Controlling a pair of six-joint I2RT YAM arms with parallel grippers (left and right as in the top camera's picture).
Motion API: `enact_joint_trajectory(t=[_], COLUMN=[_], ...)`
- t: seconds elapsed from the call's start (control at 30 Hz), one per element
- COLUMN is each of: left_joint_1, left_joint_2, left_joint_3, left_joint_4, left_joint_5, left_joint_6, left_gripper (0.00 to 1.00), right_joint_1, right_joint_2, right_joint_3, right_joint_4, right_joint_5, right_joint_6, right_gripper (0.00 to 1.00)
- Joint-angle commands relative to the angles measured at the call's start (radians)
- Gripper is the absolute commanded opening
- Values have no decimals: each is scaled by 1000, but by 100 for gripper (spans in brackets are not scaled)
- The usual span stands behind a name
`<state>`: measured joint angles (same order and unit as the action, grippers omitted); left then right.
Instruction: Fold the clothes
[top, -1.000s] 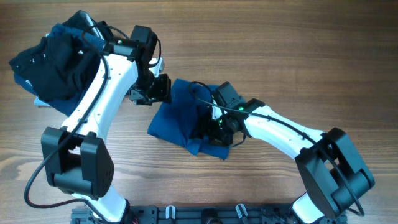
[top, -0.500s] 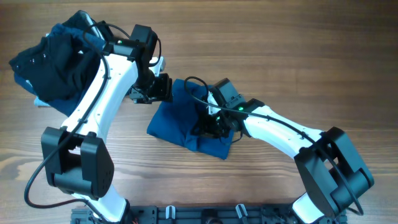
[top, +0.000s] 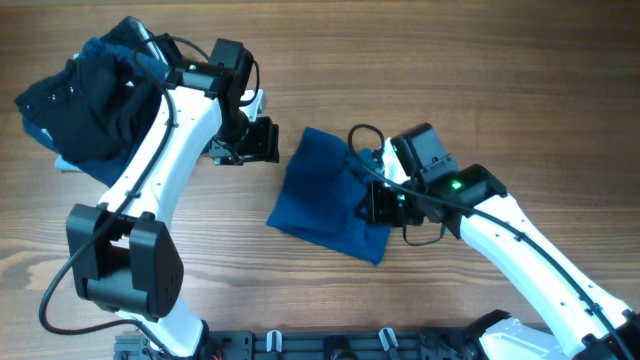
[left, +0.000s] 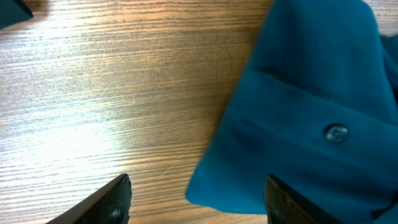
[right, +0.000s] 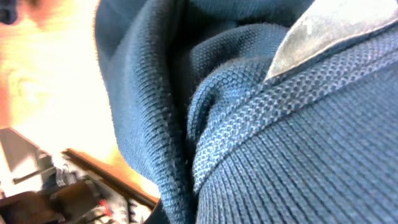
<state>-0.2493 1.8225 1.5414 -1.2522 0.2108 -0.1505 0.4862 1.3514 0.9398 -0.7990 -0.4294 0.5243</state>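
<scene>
Blue shirt (top: 320, 190) rightward (dark pile (top: 80, 100) apart)

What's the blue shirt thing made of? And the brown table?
The folded blue knit garment looks like knitted fabric, perhaps cotton: close up, tiny loops and ribs show. The brown table looks like wood or wood-look laminate: long grain lines, slight sheen.

The folded garment (top: 325, 195) lies on the table (top: 480, 80) between the two grippers. From the left gripper (top: 268, 141), it sits ahead of the fingers (left: 112, 199), nearer the one at the right of the wrist view. Its opposite edge bunches against the right gripper (top: 375, 203). The heap of clothes (top: 80, 100) lies behind the left fingers, well apart from the garment.
</scene>
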Motion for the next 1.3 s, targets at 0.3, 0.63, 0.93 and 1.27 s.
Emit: enact_joint_trajectory(t=[0.3,0.63,0.93,1.27], left_joint_1=[5,5,5,4], left_joint_2=[0,1,2,10], left_joint_3=[-6,-6,-6,-225], left_joint_4=[-7,11,11,258], left_joint_5=[12,15,115,348], left_joint_6=[17,16,10,8], left_gripper=[70,68,78,91], right_joint_1=[-53,-123,-126,-126], right_joint_2=[63,74,423,476], right_joint_3=[1,0,0,1], right_joint_4=[-139,71,-6,-50], right_joint_5=[284,-45,94,249], right_joint_6=[-26,-324,-254,-132], right_gripper=[50,31,22,25])
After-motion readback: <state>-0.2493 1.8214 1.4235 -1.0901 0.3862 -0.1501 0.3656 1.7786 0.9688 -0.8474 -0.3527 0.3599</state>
